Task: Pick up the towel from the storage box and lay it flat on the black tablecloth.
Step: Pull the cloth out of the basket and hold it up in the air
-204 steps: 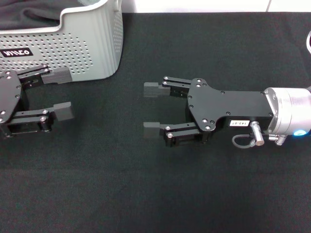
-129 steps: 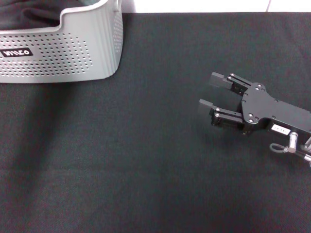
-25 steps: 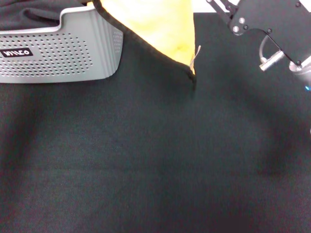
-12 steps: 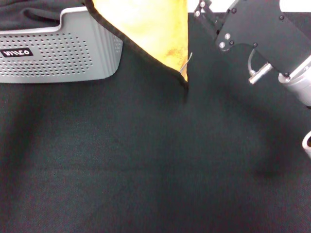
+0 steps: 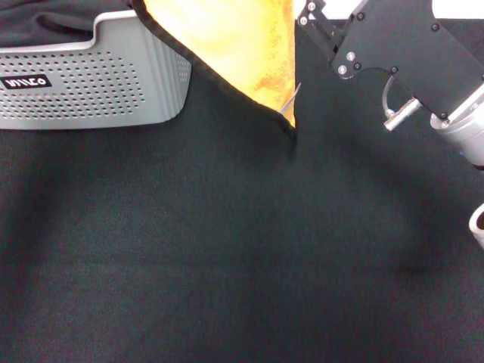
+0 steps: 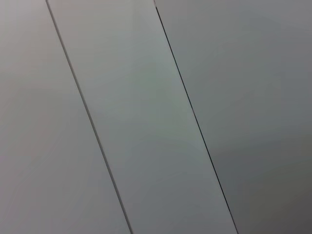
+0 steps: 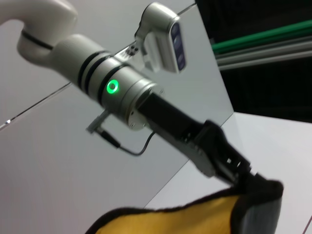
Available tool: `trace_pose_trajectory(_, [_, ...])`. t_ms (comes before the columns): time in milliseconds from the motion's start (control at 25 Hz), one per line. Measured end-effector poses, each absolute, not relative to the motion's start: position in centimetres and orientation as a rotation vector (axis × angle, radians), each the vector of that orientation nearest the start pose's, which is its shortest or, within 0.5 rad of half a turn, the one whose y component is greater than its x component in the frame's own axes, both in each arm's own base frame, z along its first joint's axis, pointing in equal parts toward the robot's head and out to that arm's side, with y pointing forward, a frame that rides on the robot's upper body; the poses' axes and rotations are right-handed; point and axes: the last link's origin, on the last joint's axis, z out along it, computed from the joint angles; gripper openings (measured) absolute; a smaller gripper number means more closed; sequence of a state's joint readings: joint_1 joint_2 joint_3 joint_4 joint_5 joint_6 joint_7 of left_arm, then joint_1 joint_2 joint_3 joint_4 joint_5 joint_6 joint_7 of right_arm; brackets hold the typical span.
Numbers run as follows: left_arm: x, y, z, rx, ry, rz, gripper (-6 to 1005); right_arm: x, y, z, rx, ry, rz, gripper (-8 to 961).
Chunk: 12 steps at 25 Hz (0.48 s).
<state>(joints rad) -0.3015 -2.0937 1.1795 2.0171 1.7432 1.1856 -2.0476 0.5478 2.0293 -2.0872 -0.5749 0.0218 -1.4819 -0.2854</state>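
The towel [image 5: 242,45] hangs corner-down over the black tablecloth [image 5: 227,249], beside the storage box [image 5: 113,76]; left gripper [image 7: 243,175] pinches its edge; right gripper's grip cannot be told.

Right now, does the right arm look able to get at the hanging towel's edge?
Probably yes. The right gripper sits right beside the edge of the towel, above the black tablecloth, with nothing between them. The left gripper pinches the towel's other top corner, clear of that side.
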Motion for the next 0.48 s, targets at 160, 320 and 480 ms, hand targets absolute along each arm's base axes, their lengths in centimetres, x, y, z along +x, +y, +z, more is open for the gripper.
trace_pose_trajectory(160, [-4.06, 30.44, 13.45, -2.32, 0.086, -0.775, 23, 12.19, 32.29, -2.44, -1.71, -0.774, 1.144, 403])
trace_pose_trajectory(320, [-4.19, 30.42, 13.44, -2.319, 0.083, -0.771, 23, 12.02, 31.97, -2.3, -1.696, -0.779, 1.163, 398])
trace_pose_trajectory(480, [-4.2, 30.42, 13.43, -2.319, 0.083, -0.771, 23, 12.06, 31.59, -2.31, -1.686, -0.795, 1.172, 363])
